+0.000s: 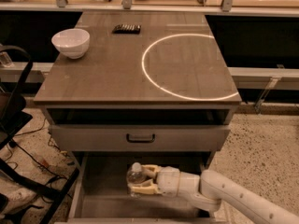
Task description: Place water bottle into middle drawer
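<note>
The water bottle [135,176], clear plastic with a white cap, is held upright inside the open middle drawer [105,197], a shallow grey-brown tray pulled out below the upper drawer front. My gripper [138,180] reaches in from the lower right on a white arm, and its pale yellow fingers [145,187] are shut around the bottle's body. Whether the bottle's base touches the drawer floor I cannot tell.
A white bowl [71,42] and a small dark object [126,28] sit on the cabinet top, which carries a white ring mark [187,66]. The upper drawer front has a dark handle [140,138]. Black gear and cables lie on the floor at left [18,139].
</note>
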